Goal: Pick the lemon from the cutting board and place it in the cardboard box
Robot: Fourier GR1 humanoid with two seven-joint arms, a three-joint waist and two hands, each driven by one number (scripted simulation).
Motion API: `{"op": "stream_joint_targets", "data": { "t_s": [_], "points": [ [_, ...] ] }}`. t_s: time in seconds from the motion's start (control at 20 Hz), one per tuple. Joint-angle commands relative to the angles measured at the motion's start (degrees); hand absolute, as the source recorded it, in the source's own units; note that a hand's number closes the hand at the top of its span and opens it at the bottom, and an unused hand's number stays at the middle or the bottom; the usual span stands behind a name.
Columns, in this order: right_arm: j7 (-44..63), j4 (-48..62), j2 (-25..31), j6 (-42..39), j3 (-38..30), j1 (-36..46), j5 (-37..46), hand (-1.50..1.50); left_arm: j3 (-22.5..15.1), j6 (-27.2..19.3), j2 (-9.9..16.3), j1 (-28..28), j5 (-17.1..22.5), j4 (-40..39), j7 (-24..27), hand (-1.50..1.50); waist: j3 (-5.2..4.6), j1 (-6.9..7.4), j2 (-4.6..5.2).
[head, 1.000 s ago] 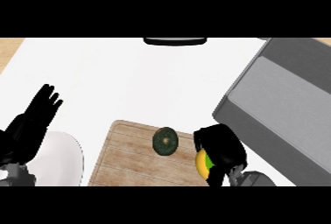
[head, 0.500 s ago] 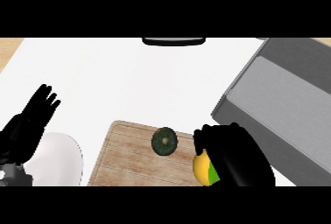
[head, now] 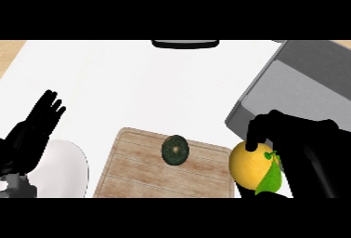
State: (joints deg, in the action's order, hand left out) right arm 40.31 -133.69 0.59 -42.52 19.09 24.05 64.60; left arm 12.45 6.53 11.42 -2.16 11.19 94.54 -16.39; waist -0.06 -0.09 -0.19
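Yellow with a green leaf, the lemon (head: 252, 166) sits in the curled fingers of the right hand (head: 302, 139) at the near right, just off the right edge of the wooden cutting board (head: 137, 174) and close beside the grey cardboard box (head: 302, 88). A dark green round fruit (head: 175, 149) lies on the board's far part, a white plate (head: 65, 169) sits just left of it. The left hand (head: 34, 132) rests open at the left edge, fingers up, and far off a black object (head: 185, 43) lies at the counter's (head: 137, 83) back edge.
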Motion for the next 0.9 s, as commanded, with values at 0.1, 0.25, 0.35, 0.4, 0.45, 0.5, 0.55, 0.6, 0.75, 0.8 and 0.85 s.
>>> {"op": "stream_joint_targets", "data": {
  "t_s": [0.1,0.25,0.35,0.4,0.45,0.5,0.55,0.6,0.75,0.8,0.85],
  "points": [
    [0.32,-1.25,2.26,-5.92,-16.67,8.19,-4.99,1.5,1.72,-0.62,1.77,-4.37,0.49,-2.26,-1.97,0.0,0.05,-0.22,0.17],
    [-0.12,5.09,3.13,-3.66,-20.06,11.96,-5.16,1.5,-1.66,-0.85,-1.64,1.04,-1.02,2.91,-0.89,0.0,0.05,0.36,0.11],
    [-2.29,4.76,6.78,-5.95,-24.37,12.36,-8.24,1.5,1.47,1.54,1.17,0.61,0.71,-0.04,0.38,0.0,0.05,0.17,0.11],
    [-6.18,10.5,10.53,-4.49,-28.04,14.47,-9.32,1.5,-0.1,-0.38,0.01,-2.71,-0.8,-1.7,-0.27,0.0,0.06,0.08,0.24],
    [-8.1,9.54,11.23,-1.48,-24.38,9.31,-7.2,1.5,1.89,1.78,1.14,-2.1,1.53,-2.59,0.93,0.0,0.06,0.15,0.22],
    [-10.39,15.54,12.55,1.83,-25.23,10.46,-6.31,1.5,0.57,0.01,0.44,-1.16,1.83,2.86,-4.52,0.0,0.09,0.59,0.26],
    [-10.49,12.49,13.99,-2.51,-27.88,10.52,-9.42,1.5,-0.05,0.3,-0.07,1.77,1.11,5.19,-3.84,0.0,0.08,0.39,0.12],
    [-13.31,17.49,14.72,2.55,-28.9,11.6,-8.94,1.5,-1.54,-1.13,-1.48,-1.92,-2.28,-1.37,0.13,0.0,0.07,0.22,0.29],
    [-19.21,20.07,15.99,9.97,-28.47,5.95,-7.57,1.5,-0.89,-0.69,-0.71,1.18,0.46,6.46,-5.49,0.0,0.09,0.46,0.22],
    [-21.98,20.44,17.64,10.29,-30.25,4.83,-8.96,1.5,-0.45,0.35,-1.37,0.3,-0.52,0.35,0.67,0.0,0.07,0.19,0.26],
    [-19.91,23.43,16.87,10.11,-29.05,8.38,-8.39,1.5,-0.92,-1.13,-1.23,-0.64,0.15,5.01,-4.34,0.0,0.07,0.38,0.2]
  ]
}}
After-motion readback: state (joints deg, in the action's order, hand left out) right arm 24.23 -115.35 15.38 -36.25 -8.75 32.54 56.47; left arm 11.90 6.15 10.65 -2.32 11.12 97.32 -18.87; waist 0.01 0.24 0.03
